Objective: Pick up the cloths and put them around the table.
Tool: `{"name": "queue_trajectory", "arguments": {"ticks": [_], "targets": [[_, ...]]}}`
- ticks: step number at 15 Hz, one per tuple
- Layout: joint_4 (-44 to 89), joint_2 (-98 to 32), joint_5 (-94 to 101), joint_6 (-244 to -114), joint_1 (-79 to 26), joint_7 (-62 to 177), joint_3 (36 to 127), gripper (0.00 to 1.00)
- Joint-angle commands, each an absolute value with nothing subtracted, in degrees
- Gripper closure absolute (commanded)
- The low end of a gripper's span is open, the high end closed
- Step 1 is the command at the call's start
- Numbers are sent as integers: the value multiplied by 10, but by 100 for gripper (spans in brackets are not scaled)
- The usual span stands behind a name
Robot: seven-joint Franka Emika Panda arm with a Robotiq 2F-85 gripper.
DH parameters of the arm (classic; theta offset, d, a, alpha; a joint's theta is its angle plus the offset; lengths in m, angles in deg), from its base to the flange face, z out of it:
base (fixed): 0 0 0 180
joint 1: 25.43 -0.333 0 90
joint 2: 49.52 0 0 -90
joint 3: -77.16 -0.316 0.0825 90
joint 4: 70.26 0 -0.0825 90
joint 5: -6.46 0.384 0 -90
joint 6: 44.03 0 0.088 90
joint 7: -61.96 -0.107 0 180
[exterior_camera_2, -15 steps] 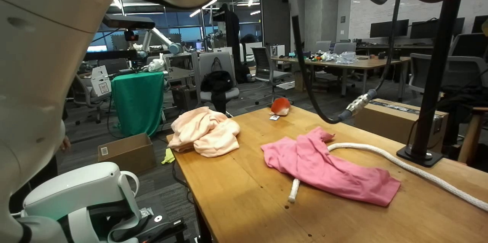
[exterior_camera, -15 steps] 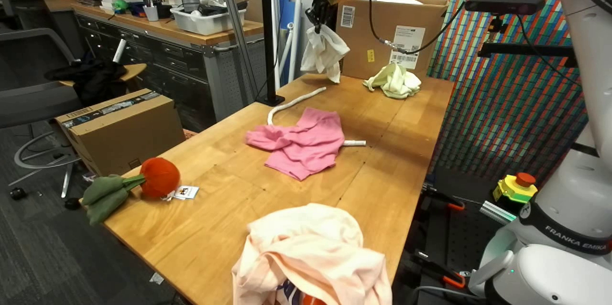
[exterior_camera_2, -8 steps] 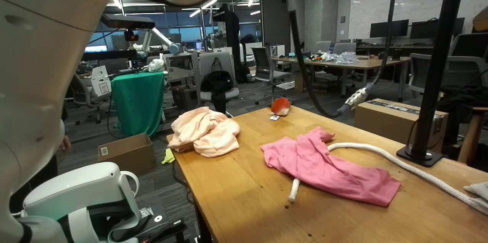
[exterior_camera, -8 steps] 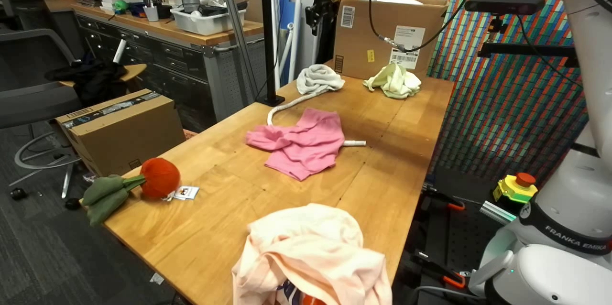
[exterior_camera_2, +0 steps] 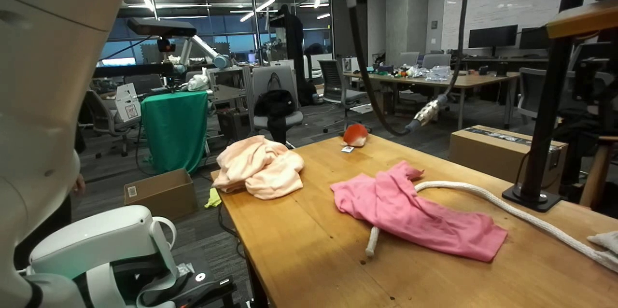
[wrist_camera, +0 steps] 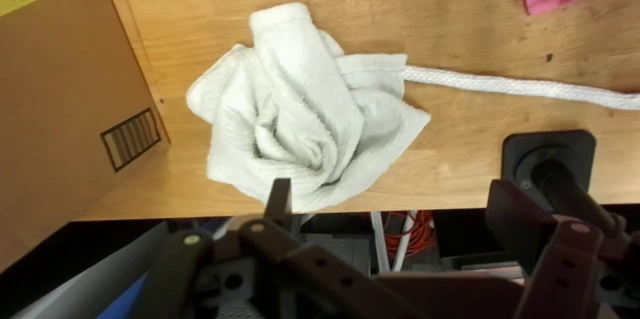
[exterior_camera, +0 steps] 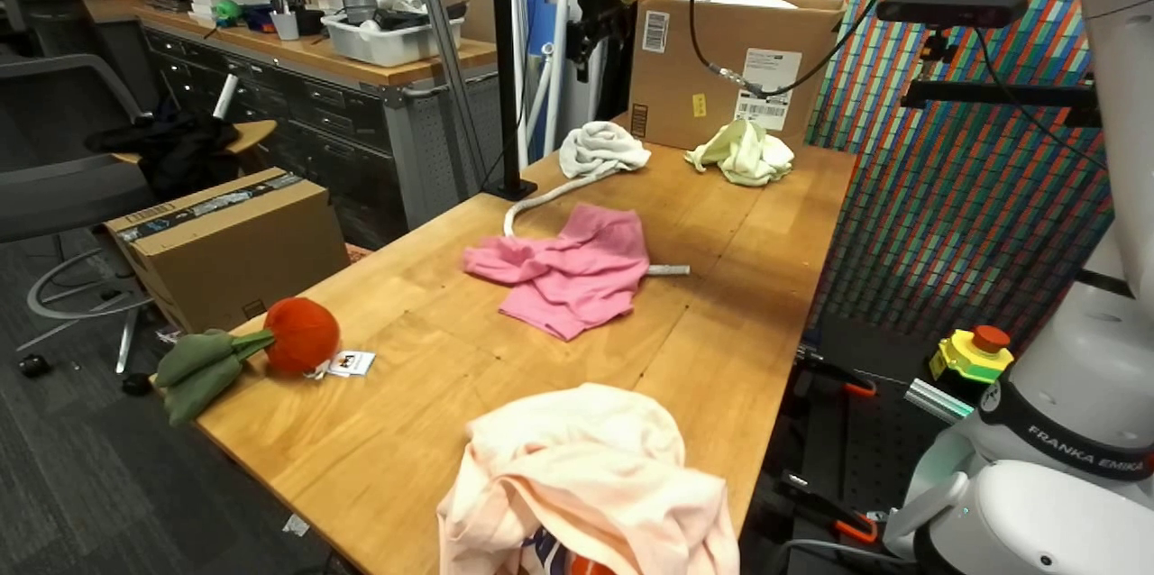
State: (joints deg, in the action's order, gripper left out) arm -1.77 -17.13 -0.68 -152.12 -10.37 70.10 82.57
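The honey-brown counter point(exterior_camera: 433, 350) was the biggest thing before me, its plank top running away from where I stood. Beside one of its long sides stood the pale robot arm point(exterior_camera: 1086, 359), which reached across toward the far end. A cardboard box point(exterior_camera: 721, 115) stood at that end, and a black post point(exterior_camera: 507, 61) rose from the opposite long edge.

At the near end the pale peach cloth point(exterior_camera: 586, 458) lay in a heap right by the edge, with a bit of dark blue and orange showing low in its folds. The magenta-pink cloth point(exterior_camera: 577, 269) sprawled flatter near the middle, loosely rumpled.

The tool point(wrist_camera: 392, 204) hung in the air toward the far end, its two fingers spread wide, the rim of the wood visible between them. Below, clear of it, the whitish cloth point(wrist_camera: 305, 104) sat crumpled on the counter between the box and the post, close to the edge, its folds curling into a swirl. The yellow-green cloth point(exterior_camera: 744, 156) lay bunched in front of the box, near the whitish one but apart from it.

At a near corner rested a red round toy point(exterior_camera: 302, 336), its green leaves reaching past the counter's edge. A white rope point(wrist_camera: 500, 85) ran from the whitish cloth to the magenta-pink one, slipped beneath it, and showed a stub on the other side. Smallest of all, a tag point(exterior_camera: 352, 363) lay beside the toy.
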Motion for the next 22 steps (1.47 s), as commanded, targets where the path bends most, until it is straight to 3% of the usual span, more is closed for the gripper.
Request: {"name": "queue_trajectory", "arguments": {"ticks": [1,14,22], "targets": [[54,-218,-2,-1509,-117,722,806,0],[277,-307,41,-1540,-186,685,792,0],[406,-375,187,-1617,-188,684,782,0]]}}
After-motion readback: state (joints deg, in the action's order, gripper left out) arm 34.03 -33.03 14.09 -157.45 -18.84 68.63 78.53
